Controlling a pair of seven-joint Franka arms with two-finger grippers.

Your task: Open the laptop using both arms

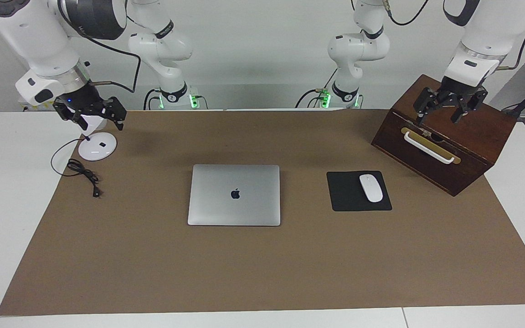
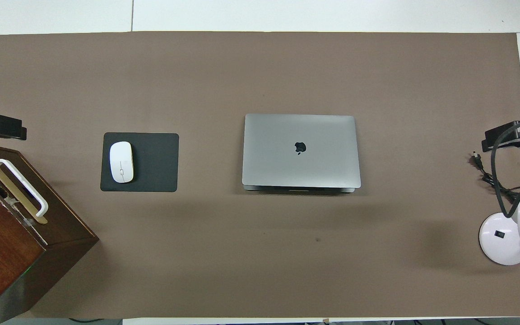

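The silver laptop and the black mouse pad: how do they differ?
The closed silver-grey laptop is larger and thicker than the thin black mouse pad. The laptop's lid is bare but for a dark logo; the pad carries a white mouse. Both lie flat on the brown mat.

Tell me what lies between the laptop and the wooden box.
A black mouse pad carrying a white mouse lies between the laptop and the box, plain in the overhead view.

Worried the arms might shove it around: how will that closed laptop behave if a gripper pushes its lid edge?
The laptop looks thin, stiff and smooth-skinned, so fingers may slip. Lying flat and closed on the brown mat, it would probably slide rather than tip. One gripper likely must hold the base.
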